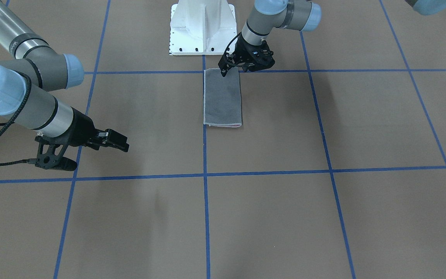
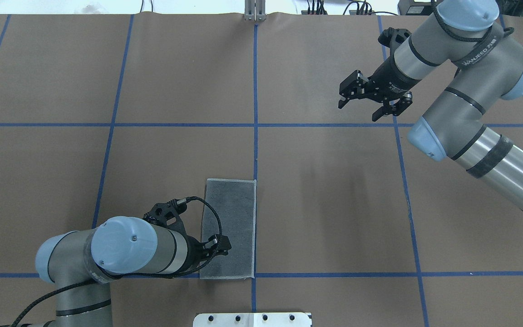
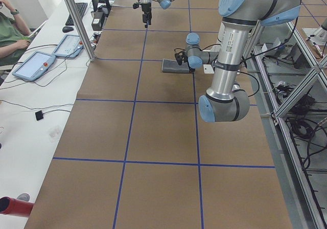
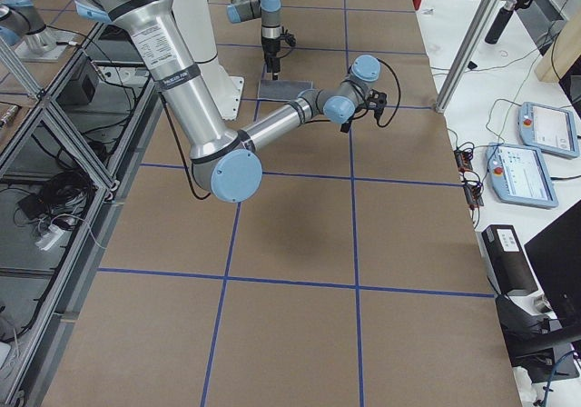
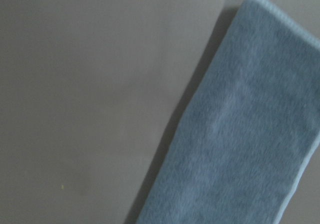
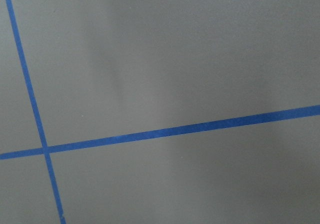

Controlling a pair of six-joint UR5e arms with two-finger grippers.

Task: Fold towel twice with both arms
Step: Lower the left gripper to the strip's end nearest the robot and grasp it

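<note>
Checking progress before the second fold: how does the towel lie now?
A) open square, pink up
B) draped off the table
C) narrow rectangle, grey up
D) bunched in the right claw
C: the towel lies flat as a narrow grey rectangle, a pink sliver showing at one short end.

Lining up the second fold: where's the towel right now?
In the overhead view the towel lies low centre, its right edge along the middle blue line, with the left gripper over the end nearest the white base.
</note>
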